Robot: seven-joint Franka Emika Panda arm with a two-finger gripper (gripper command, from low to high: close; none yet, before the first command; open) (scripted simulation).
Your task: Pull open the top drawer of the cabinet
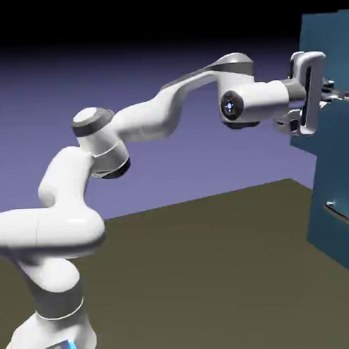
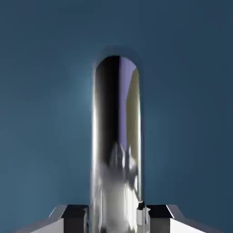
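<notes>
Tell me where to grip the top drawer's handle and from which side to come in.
Grip the silver bar handle on its round shaft, coming straight at the top drawer front, one finger on each side of the bar. It is slim and stands off the flat face. The gripper already sits that way, fingertips flanking the bar.

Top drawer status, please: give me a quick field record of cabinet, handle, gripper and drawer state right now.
cabinet: teal-blue cabinet at the exterior view's right edge
top drawer: front fills the hand view
handle: silver bar runs between the fingertips
gripper: gripper at the drawer front, fingers on both sides of the bar, apparently shut on it
drawer opening: cannot tell how far out
lower handle: lower handle untouched
</notes>
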